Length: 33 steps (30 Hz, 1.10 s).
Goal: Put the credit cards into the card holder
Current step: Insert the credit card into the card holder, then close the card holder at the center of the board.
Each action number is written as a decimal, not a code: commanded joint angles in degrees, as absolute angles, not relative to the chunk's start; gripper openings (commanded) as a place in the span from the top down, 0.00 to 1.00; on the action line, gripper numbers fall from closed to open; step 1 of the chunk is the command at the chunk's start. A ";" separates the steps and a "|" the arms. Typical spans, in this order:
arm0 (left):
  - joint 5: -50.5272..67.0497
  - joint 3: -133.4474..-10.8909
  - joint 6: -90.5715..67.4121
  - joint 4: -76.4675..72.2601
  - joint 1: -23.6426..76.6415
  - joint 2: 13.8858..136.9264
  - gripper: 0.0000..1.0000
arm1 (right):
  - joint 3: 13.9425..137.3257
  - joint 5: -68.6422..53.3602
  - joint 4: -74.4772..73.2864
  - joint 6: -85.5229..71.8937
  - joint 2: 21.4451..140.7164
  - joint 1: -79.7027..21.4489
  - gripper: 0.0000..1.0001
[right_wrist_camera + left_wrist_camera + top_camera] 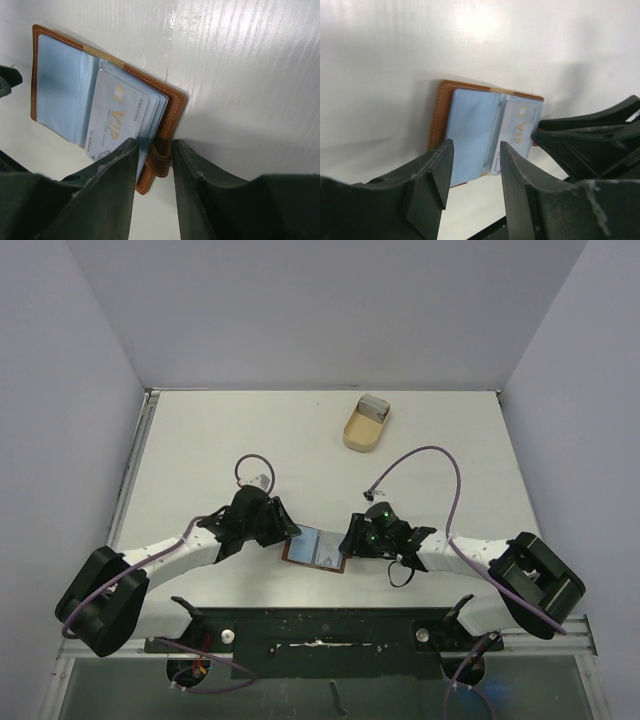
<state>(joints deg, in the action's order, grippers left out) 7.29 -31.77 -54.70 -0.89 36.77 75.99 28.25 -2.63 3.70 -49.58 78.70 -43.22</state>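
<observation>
On the white table (200, 440), close to the middle of its near edge, the card holder (438, 115) lies opened flat between the two arms. The left jaws hover over its left end, set apart with nothing between them. They probably stand that way to take hold of that half. The opened holder's long axis runs roughly along the near edge, slightly skewed, with its fold crossing from near to far. A pale credit card (117, 120) marked VIP sits in the right half's pockets. Its long side seems to lie across the holder's length, and it is largely in, though how deep I cannot tell. The right jaws, parted, straddle the brown strap tab (156, 157) at the holder's right edge without gripping it. Well apart, toward the far edge, stands a tan oval tray (352, 435).
</observation>
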 commanded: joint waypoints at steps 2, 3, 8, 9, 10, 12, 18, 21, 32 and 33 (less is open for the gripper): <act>4.11 -31.22 -50.36 8.53 33.90 71.81 0.59 | 29.21 -4.58 4.08 -48.03 80.09 -44.48 0.65; 5.06 -30.52 -50.17 7.98 33.37 71.73 0.59 | 29.45 -4.64 4.08 -47.93 80.37 -44.59 0.65; 10.20 -28.32 -49.67 4.17 32.26 73.12 0.59 | 30.68 -4.67 4.20 -47.65 81.49 -45.31 0.64; 11.01 -28.08 -49.70 3.26 32.23 73.46 0.59 | 31.02 -4.73 4.16 -47.52 81.79 -45.46 0.64; 11.66 -27.97 -49.74 2.69 32.25 73.80 0.59 | 31.33 -4.82 3.96 -47.40 82.05 -45.58 0.64; 12.25 -28.26 -49.68 2.59 32.18 74.52 0.59 | 32.05 -4.67 3.46 -46.93 82.55 -45.76 0.64; 13.32 -28.70 -49.21 2.92 30.92 74.19 0.92 | 34.57 -5.27 1.55 -40.65 82.99 -45.88 0.63; 13.03 -29.03 -48.24 4.82 29.21 72.78 1.00 | 38.07 -4.88 -2.79 -32.42 82.55 -45.51 0.59; 15.32 -31.64 -43.61 10.19 23.60 69.79 1.00 | 40.67 -13.47 -5.31 -1.56 76.03 -45.00 0.55; 15.49 -31.64 -43.52 10.46 23.30 69.68 1.00 | 39.77 -13.65 -4.16 0.74 75.33 -45.00 0.55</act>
